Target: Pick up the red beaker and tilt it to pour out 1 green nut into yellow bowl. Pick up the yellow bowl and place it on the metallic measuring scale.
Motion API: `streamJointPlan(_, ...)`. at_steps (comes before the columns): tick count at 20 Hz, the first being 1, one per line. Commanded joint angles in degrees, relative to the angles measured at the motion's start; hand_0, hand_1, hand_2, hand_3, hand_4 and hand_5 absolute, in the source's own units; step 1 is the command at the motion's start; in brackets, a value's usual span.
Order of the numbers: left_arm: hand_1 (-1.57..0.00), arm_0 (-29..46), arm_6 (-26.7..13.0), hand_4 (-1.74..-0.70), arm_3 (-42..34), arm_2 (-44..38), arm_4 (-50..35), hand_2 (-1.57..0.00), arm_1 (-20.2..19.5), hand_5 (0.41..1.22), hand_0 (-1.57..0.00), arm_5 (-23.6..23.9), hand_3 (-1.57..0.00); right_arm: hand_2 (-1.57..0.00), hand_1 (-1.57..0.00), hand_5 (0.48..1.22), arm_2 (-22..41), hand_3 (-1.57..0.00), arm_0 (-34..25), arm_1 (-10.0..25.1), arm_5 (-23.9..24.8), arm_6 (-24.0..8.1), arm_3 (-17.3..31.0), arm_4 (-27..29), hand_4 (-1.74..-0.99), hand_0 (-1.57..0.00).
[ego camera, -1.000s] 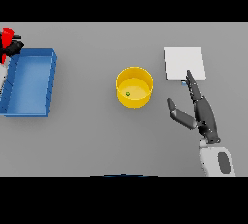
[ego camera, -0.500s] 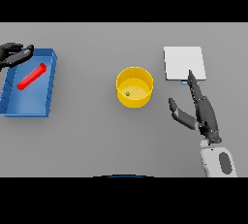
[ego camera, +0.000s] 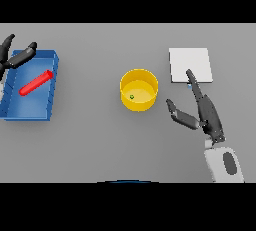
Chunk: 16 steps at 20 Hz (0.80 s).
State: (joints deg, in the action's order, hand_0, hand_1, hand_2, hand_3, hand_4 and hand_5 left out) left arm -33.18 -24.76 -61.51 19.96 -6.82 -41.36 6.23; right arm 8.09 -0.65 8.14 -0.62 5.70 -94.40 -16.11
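Reaching for the bowl is my job at this point, so I start from my right hand (ego camera: 205,115), which lies low over the grey table (ego camera: 90,145) near the right side, fingers straight and released, thumb spread toward the left, holding nothing. One fingertip reaches over the near edge of the metallic measuring scale (ego camera: 190,64), the pale square plate just beyond the hand. To the left of the thumb, close but apart from it, stands the yellow bowl (ego camera: 139,90), upright, with one green nut (ego camera: 132,96) on its floor, so I judge the pour finished and the lift still to do.

To do it well, I want to slide the hand left with the thumb on the near right of the bowl wall and the fingers round the far right, closing on the rim without tipping it, so the nut keeps inside. Then I would raise it straight, carry it right and far, and set it flat in the middle of the plate.

Far off at the left edge, my left hand (ego camera: 15,57) hovers with relaxed fingers over the far corner of the blue tray (ego camera: 52,90); it holds nothing. The red beaker (ego camera: 35,83) lies on its side inside that tray.
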Motion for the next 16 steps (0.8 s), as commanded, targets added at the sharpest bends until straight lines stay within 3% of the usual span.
streamJointPlan(1,-0.03,0.4,0.9,-0.79,-0.4,-0.4,-0.5,-0.03,0.3,0.652,-0.03,0.4,-0.03,0.00,0.00,0.662,0.8,0.00,-1.0,1.4,-1.8,0.7,0.6,-0.6,-1.080,0.00)
streamJointPlan(5,-0.01,1.0,0.6,-0.80,-2.1,-0.6,-1.4,-0.01,0.7,0.673,-0.01,0.8,-0.01,0.00,0.00,0.637,5.5,0.00,-7.4,8.6,-5.5,-1.8,3.3,-10.2,-1.128,0.00)
streamJointPlan(8,-0.01,1.6,-0.5,-0.81,-3.5,-0.4,-1.6,-0.01,0.7,0.687,-0.01,1.3,-0.01,0.00,0.00,0.627,10.2,0.00,-13.9,12.5,-8.4,-1.0,5.0,-17.3,-1.142,0.00)
streamJointPlan(16,0.00,1.4,0.9,-0.81,-2.1,-0.8,-2.2,0.00,0.5,0.692,0.00,-0.4,0.00,0.00,0.00,0.642,20.9,0.00,-26.8,16.5,-15.0,6.0,14.9,-28.1,-1.156,0.00)
